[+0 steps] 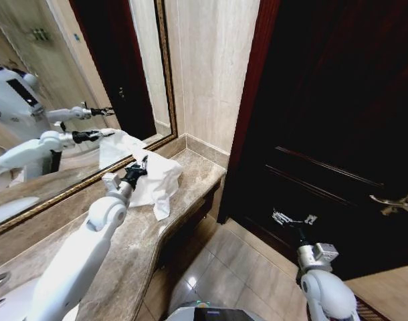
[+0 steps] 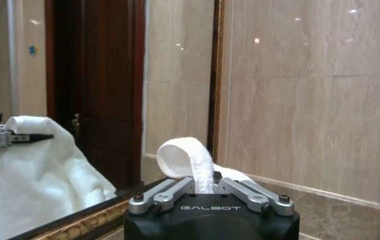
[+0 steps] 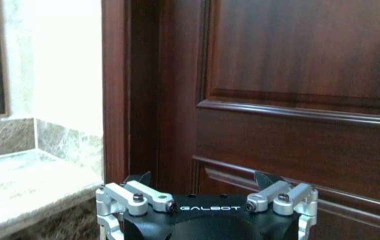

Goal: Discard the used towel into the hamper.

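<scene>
The left pincer is pinching a fold of the crumpled white cloth towel on the brown marble counter. The right pincer, spread wide, is idling by the dark wooden door. That thin pinch may be slipping when lifted.

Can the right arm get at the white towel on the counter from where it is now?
Probably not: the right tool hangs open by the dark wooden door, off the marble counter, while the left tool already grips the crumpled white towel.

One towel, one counter, one mirror, one door, two hands.
</scene>
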Available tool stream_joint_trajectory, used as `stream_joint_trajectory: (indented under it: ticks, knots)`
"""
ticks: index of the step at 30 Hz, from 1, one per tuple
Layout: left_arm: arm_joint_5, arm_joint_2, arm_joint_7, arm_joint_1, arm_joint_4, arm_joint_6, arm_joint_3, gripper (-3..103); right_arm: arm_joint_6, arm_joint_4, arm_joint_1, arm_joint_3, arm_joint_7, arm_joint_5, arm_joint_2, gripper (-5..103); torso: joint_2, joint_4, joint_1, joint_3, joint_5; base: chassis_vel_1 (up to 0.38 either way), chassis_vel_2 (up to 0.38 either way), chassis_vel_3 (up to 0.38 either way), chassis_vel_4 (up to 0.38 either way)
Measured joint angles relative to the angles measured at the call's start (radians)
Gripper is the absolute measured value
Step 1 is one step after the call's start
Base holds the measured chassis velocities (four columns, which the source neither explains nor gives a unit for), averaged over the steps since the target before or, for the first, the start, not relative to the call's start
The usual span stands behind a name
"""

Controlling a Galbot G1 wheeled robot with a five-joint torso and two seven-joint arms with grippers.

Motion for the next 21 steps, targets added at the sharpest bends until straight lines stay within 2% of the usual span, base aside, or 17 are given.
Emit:
stream_joint_trajectory:
  ticks: [5,10,16,21]
  knots:
    - [0.006,-0.029,-0.041,0.071,-0.084,0.005,-0.034,2,-0.011,0.03,-0.007,0.015,-0.002,0.036,-0.021,100,0.0,0.0,0.0,0.0,0.0,0.0,0.0,0.0,0.0]
    - [0.048,-0.057,-0.087,0.128,-0.166,0.053,-0.047,2,-0.013,0.06,-0.012,0.018,-0.006,0.063,-0.033,100,0.0,-0.0001,0.0,0.0,0.0002,0.0,0.0,0.0,0.0]
    - [0.107,-0.089,-0.089,0.193,-0.217,0.059,-0.063,2,-0.031,0.084,-0.022,0.032,-0.02,0.092,-0.043,100,0.0,-0.0001,0.0,0.0,0.0002,0.0,0.0,0.0,0.0]
    - [0.173,-0.127,-0.076,0.241,-0.234,0.033,-0.068,2,-0.036,0.091,-0.032,0.04,-0.025,0.105,-0.053,100,0.0,0.0,0.0,0.0,0.0,0.0,0.0,0.0,0.0]
